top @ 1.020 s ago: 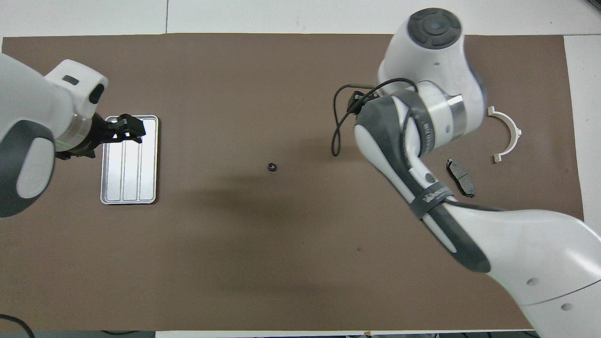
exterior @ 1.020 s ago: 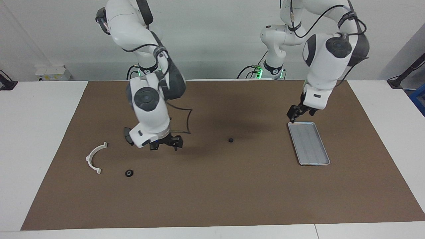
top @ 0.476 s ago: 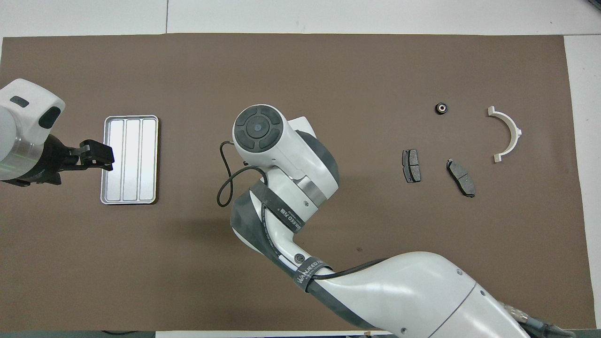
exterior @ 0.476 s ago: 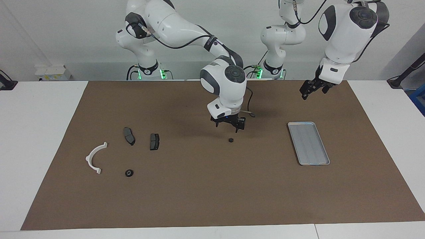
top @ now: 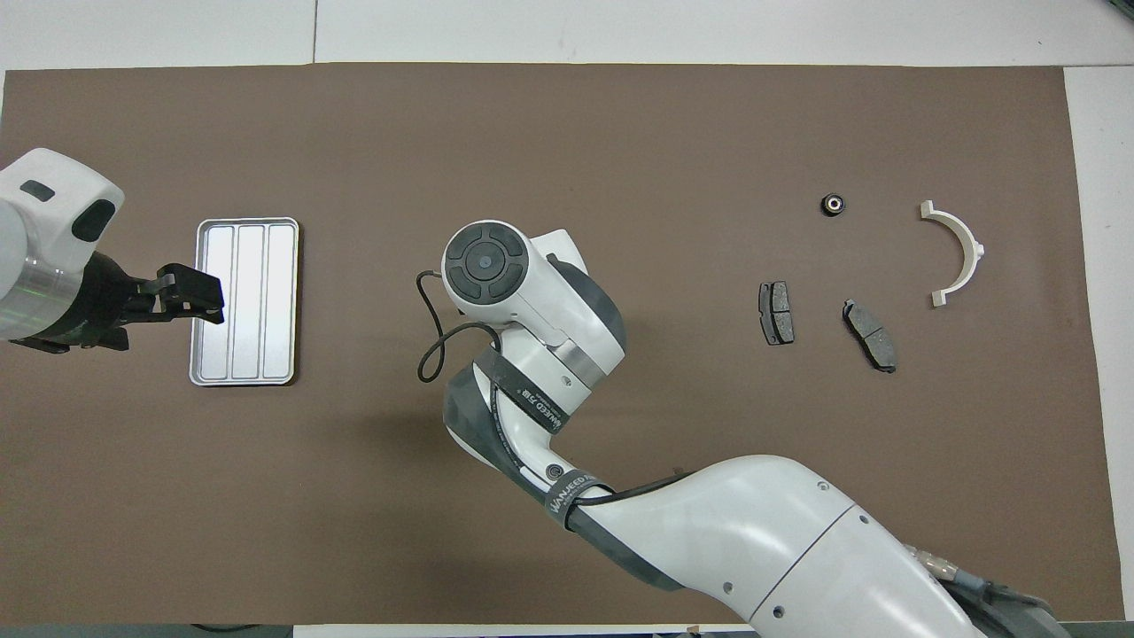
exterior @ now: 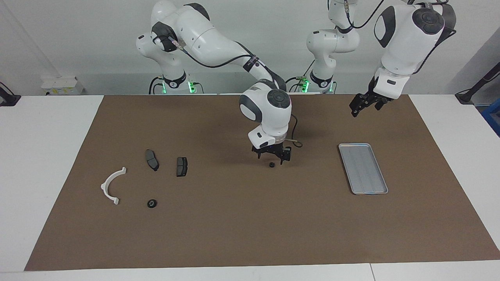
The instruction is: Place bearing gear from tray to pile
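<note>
A small black bearing gear (exterior: 271,164) lies on the brown mat mid-table, not in the tray; the right arm hides it in the overhead view. My right gripper (exterior: 272,155) is open and empty just above it, a finger on either side. The silver tray (exterior: 363,168) is empty toward the left arm's end and also shows in the overhead view (top: 244,301). My left gripper (exterior: 354,111) hangs raised by the tray's edge in the overhead view (top: 211,301). The pile is a white bracket (exterior: 112,185) and two dark brake pads (exterior: 151,160) (exterior: 181,166).
A second bearing gear (exterior: 151,203) lies by the bracket, farther from the robots than the pads, and shows in the overhead view (top: 832,205). The overhead view also shows the bracket (top: 957,252) and the pads (top: 776,313) (top: 870,323). The mat (exterior: 250,234) covers most of the table.
My right gripper swung from over the pile to the middle of the table and has now sunk closer to the gear. My left gripper rose off the tray and now hardly moves.
</note>
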`<state>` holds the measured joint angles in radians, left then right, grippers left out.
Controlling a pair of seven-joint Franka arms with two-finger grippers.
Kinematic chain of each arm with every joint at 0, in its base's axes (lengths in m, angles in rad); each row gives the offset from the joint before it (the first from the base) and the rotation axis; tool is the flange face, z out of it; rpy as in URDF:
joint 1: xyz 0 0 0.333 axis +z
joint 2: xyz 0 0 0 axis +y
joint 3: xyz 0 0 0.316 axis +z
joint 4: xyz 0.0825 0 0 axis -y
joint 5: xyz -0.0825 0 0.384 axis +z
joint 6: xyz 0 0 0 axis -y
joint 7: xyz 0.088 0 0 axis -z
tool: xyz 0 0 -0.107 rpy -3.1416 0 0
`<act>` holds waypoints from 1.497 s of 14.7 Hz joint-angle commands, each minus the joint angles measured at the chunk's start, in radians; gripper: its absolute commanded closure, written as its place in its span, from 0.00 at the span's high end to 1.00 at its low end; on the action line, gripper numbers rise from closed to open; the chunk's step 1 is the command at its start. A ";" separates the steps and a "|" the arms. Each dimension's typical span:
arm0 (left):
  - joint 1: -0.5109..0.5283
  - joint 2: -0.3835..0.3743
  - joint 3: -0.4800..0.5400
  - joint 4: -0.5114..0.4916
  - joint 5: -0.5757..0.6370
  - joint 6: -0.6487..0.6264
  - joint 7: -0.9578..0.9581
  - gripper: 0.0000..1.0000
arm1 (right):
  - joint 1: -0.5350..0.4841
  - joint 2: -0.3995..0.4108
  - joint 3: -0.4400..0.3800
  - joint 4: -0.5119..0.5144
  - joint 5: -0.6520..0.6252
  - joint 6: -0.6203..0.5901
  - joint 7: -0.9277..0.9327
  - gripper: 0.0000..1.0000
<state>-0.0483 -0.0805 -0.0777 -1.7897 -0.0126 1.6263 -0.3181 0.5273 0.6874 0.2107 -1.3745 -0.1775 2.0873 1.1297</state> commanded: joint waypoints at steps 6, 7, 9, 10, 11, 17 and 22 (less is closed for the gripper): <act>0.021 0.050 0.007 0.109 -0.027 -0.013 0.094 1.00 | 0.002 0.018 0.009 -0.058 -0.020 0.076 0.013 1.00; 0.019 0.050 0.009 0.099 -0.027 0.010 0.094 1.00 | 0.000 0.020 0.009 -0.058 -0.022 0.076 0.012 1.00; 0.007 0.057 0.033 0.110 -0.026 0.009 0.103 1.00 | 0.000 0.020 0.009 -0.060 -0.022 0.076 0.013 0.87; -0.002 0.057 0.035 0.112 -0.026 0.012 0.123 1.00 | -0.001 0.020 0.009 -0.069 -0.020 0.097 0.013 0.81; -0.002 0.059 0.036 0.110 -0.026 0.013 0.135 1.00 | -0.004 0.018 0.009 -0.087 -0.019 0.124 0.013 0.80; -0.001 0.048 0.033 0.101 -0.027 0.018 0.131 1.00 | -0.007 0.017 0.010 -0.097 -0.016 0.131 0.013 0.29; 0.004 0.035 0.030 0.108 -0.027 -0.002 0.139 1.00 | -0.012 0.017 0.010 -0.087 -0.013 0.117 0.012 0.00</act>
<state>-0.0350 -0.0292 -0.0599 -1.6878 -0.0254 1.6331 -0.1946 0.5305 0.6981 0.2143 -1.4469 -0.1787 2.2020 1.1297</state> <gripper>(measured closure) 0.000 0.749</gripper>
